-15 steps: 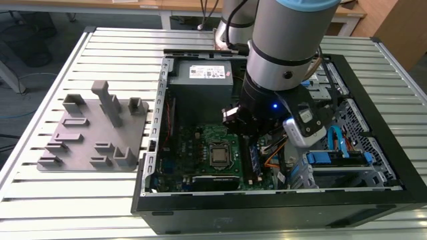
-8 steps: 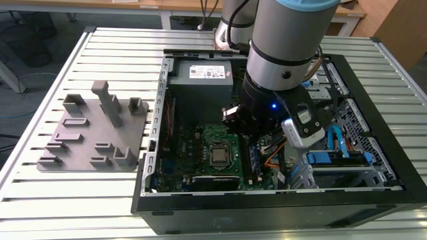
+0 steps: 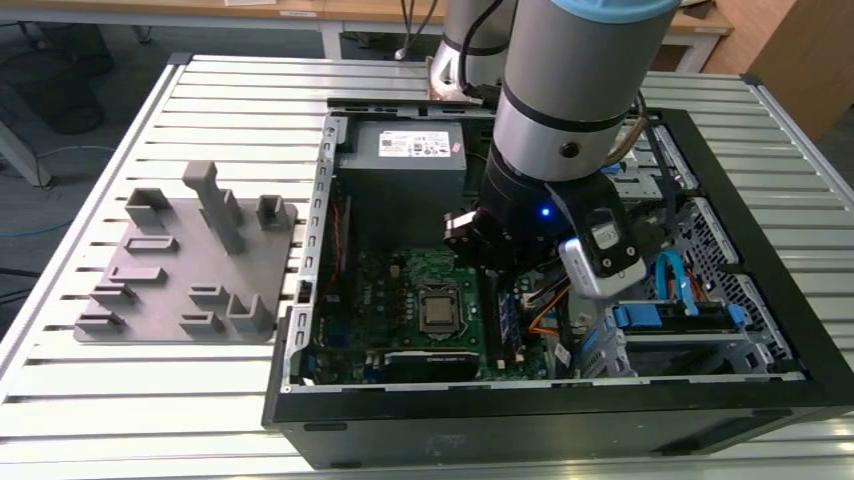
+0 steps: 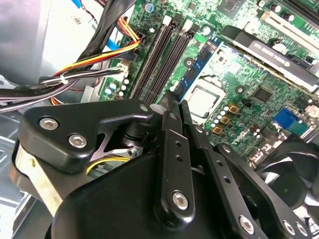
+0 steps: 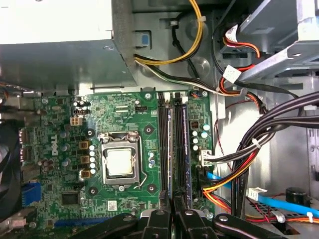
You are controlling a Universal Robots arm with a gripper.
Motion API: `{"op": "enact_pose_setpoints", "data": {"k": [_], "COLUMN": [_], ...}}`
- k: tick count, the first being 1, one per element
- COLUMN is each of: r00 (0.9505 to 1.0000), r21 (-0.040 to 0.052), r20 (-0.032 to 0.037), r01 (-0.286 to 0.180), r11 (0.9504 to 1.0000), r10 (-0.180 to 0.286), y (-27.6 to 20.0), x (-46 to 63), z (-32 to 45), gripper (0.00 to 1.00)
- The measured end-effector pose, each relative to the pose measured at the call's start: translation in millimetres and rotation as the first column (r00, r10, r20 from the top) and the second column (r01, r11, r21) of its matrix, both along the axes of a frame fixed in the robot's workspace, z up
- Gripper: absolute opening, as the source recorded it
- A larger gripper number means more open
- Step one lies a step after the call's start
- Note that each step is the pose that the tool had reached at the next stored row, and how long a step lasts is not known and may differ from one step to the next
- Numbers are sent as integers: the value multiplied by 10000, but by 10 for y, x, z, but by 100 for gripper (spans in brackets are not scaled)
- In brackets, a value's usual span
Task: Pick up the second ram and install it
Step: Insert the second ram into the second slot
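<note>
Bright, even light throughout, with soft shadows.

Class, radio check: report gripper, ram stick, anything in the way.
Gripper shut on ram stick. Stick low over the slots; seating unclear. Cables beside, not across.

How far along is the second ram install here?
Pickup looks done: the second ram stands on edge along the motherboard slots, beside the CPU socket. In hand: the gripper is at its far end, low inside the case. Left: full seating, which cannot be confirmed here.
</note>
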State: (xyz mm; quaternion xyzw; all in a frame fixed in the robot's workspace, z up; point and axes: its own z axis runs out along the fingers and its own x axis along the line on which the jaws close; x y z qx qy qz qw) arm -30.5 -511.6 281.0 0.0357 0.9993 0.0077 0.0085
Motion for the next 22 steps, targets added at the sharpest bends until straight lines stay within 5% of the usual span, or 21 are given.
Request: {"op": "enact_pose_setpoints", "data": {"k": [9,22], "r00": [9988,9993], "r21": [1,1], "r20": [0,1], "r01": [482,378], "r11": [9988,9993], "r10": [-482,-378], "y": [0,0], "x": [0,0], "z": [-2,-11], "gripper": [14,14]}}
